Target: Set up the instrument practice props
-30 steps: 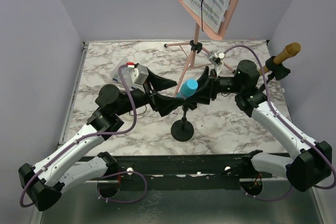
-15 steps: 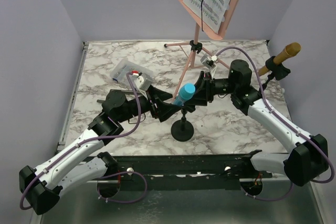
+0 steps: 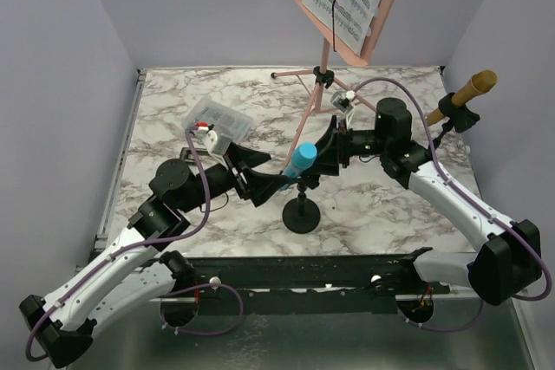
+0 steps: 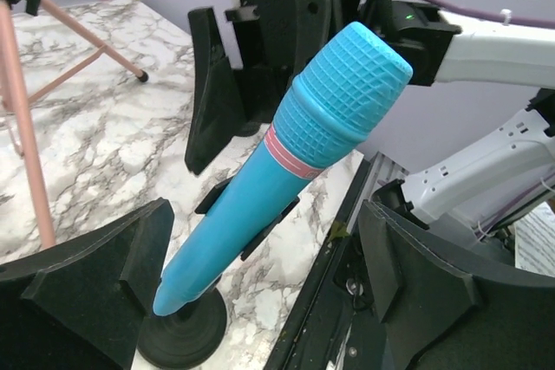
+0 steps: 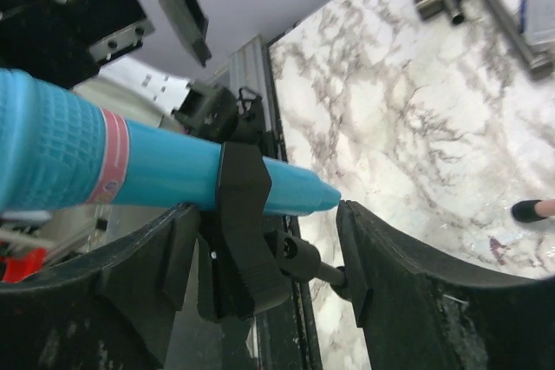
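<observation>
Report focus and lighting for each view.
Top external: even soft light, sharp throughout, rack cropped at the top. Left wrist: mic crisp, left fingers dark, detail lost. Right wrist: mic head soft at the frame edge, table bright, right fingers nearly black.

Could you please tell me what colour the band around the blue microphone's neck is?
The band is pink; the left wrist view shows it best.
</observation>
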`<action>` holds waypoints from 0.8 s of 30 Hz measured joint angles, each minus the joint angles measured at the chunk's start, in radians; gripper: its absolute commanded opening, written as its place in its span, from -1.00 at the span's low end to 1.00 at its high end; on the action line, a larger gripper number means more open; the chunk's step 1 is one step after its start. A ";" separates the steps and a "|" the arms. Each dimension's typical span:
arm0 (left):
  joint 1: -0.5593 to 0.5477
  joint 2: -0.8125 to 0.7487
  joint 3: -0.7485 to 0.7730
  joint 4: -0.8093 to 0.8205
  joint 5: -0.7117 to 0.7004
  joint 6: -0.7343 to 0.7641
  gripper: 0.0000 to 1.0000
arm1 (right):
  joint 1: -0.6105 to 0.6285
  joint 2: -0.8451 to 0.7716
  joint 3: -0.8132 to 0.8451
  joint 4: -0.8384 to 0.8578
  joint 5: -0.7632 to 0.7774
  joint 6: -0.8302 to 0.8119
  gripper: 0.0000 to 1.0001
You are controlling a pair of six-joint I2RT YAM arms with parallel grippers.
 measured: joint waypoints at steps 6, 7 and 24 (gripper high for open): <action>0.000 -0.021 0.088 -0.098 -0.125 -0.001 0.98 | 0.002 -0.046 0.235 -0.307 0.325 -0.051 0.92; 0.000 -0.026 0.109 -0.116 -0.149 -0.001 0.98 | 0.003 -0.061 0.280 -0.360 0.399 -0.061 0.96; 0.000 -0.084 0.634 -0.235 -0.552 0.210 0.98 | 0.005 -0.356 0.787 -0.786 1.191 -0.282 0.99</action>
